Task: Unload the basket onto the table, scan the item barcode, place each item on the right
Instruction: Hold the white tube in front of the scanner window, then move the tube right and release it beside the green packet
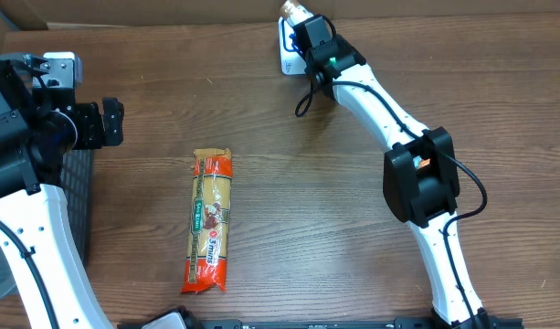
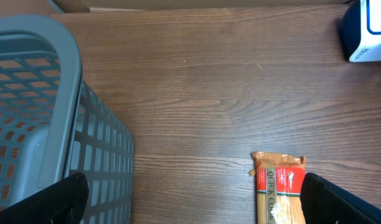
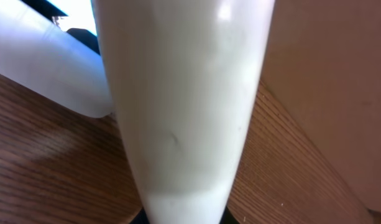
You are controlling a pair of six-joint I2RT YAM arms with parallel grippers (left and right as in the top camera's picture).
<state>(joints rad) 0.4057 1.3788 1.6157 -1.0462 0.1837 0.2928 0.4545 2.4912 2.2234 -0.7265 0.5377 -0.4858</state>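
A long orange packet of spaghetti, lies flat near the middle of the table, and its top end shows in the left wrist view. No barcode shows on it. My left gripper hangs open at the left, above the table between the basket and the packet. My right gripper is at the back edge, shut on the item, a white bottle, over a white and blue scanner, which also appears in the left wrist view.
A grey mesh basket stands at the left edge under my left arm. A cardboard wall runs along the back of the wooden table.
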